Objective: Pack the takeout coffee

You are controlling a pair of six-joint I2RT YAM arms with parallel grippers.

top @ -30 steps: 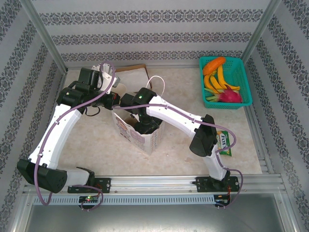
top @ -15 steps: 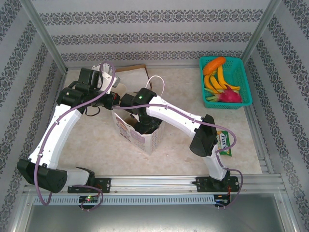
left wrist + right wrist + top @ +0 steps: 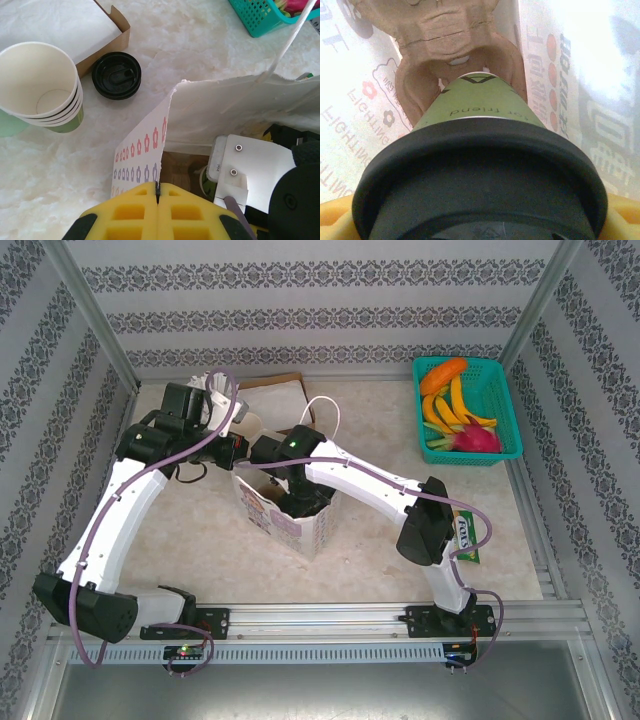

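The takeout coffee [image 3: 480, 150], an olive-green paper cup with a black lid, hangs inside the white patterned paper bag [image 3: 290, 520]. My right gripper [image 3: 480, 222] is shut on it just under the lid, yellow fingers [image 3: 335, 220] at both sides. Below the cup lies a brown cardboard cup carrier [image 3: 445, 45] on the bag's floor. In the top view the right gripper [image 3: 300, 495] reaches down into the bag's mouth. My left gripper [image 3: 158, 192] is shut on the bag's back-left top edge, holding it open.
A loose black lid [image 3: 117, 75] lies on the table beside a stack of cream paper cups [image 3: 40, 82] and a brown box [image 3: 112, 30]. A teal basket of fruit [image 3: 495, 390] stands at the back right. A green packet [image 3: 462, 535] lies by the right arm.
Both arms have shifted only very slightly; the left arm sits a touch lower and further left. Both grips are unchanged.
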